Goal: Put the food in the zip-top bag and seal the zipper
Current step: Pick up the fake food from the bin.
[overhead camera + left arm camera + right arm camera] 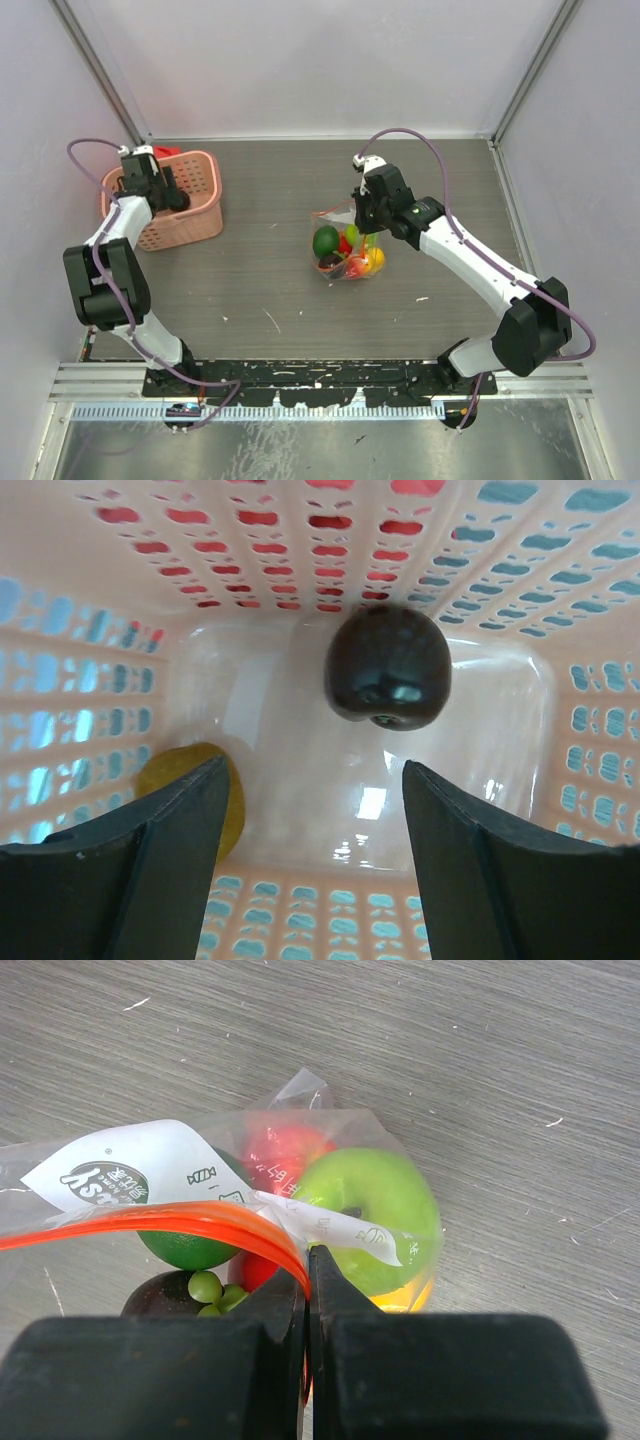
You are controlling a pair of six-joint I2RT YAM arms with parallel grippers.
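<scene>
Right wrist view: right gripper [308, 1270] pinched on the zipper [150, 1222]; left gripper [315, 820] wide apart inside the basket [300, 540].

One pink basket [190, 228] held two toy pieces: one dark purple-brown fruit [388, 667] and one yellow piece [180, 762], partly hidden. One zip-top bag [300, 1090] with one zipper [170, 1220] showed seven items inside: one light green apple [375, 1210], one red fruit [285, 1150], one red-yellow fruit, one dark green fruit [190, 1252], one dark piece [155, 1300], one bunch of small green grapes [205, 1287] and one yellow-orange piece [405, 1298]
</scene>
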